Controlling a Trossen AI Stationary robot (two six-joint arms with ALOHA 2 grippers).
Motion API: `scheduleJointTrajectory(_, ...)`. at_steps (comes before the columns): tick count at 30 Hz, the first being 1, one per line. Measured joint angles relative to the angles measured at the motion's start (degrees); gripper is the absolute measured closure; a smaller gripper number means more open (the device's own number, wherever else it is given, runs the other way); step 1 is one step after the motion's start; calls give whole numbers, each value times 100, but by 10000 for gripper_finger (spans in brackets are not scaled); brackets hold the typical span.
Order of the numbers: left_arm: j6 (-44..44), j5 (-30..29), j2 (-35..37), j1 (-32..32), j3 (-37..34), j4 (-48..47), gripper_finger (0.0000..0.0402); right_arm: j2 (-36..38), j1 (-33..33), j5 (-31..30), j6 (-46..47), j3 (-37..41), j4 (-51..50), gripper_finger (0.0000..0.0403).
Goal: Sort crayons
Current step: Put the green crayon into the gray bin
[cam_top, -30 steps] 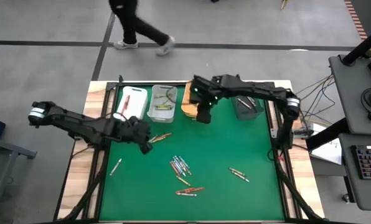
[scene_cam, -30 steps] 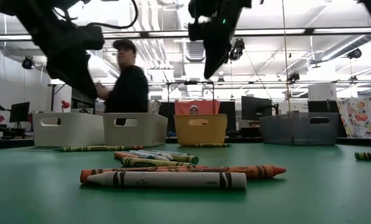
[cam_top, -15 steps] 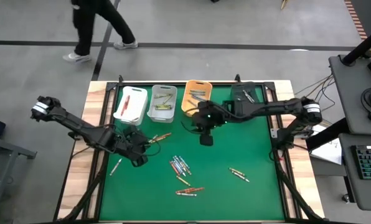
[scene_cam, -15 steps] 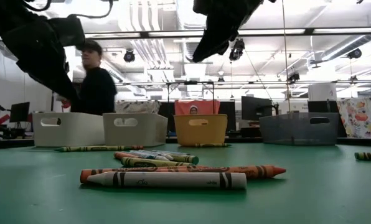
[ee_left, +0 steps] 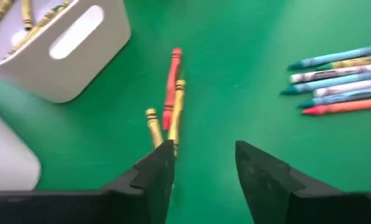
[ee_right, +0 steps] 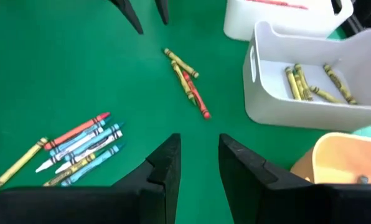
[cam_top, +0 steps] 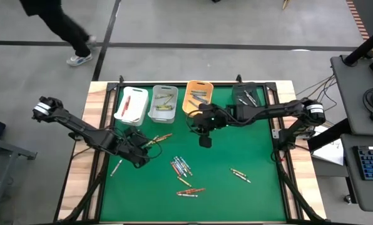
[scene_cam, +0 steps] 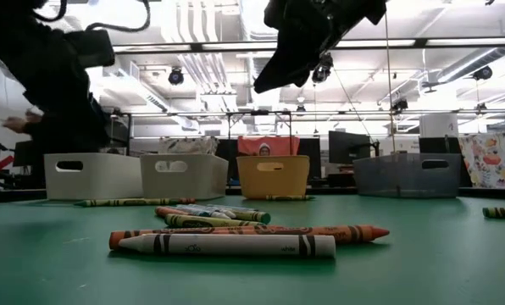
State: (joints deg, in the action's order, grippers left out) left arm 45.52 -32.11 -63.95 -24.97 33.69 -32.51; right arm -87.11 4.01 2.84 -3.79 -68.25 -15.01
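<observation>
1. A red crayon lies flat on the green mat, touched on one side by a yellow crayon, with a second yellow one just beside them
2. A fan of blue, pale and red crayons lies side by side, well apart from that trio
3. Several yellow crayons lie inside a white bin
4. Two crayons lie apart on the mat's right side
5. An orange crayon and a white crayon lie flat, nearest the low camera

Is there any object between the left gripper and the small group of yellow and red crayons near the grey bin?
Nothing visible: only bare green mat lies between the open left gripper and the red and yellow paper-wrapped crayons ahead of it.
</observation>
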Motion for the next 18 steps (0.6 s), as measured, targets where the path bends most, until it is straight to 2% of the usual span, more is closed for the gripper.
scheduleJointTrajectory(4, 167, -54, -212, 2, -216, 50, 224, 0, 0, 2, -68, 182, 360, 307)
scheduleJointTrajectory(8, 371, -163, -447, 4, -444, 172, 221, 0, 0, 2, -66, 325, 513, 307)
scheduleJointTrajectory(18, -3, -360, -802, 11, -1067, 1471, 234, 0, 2, 6, 20, 608, 818, 307)
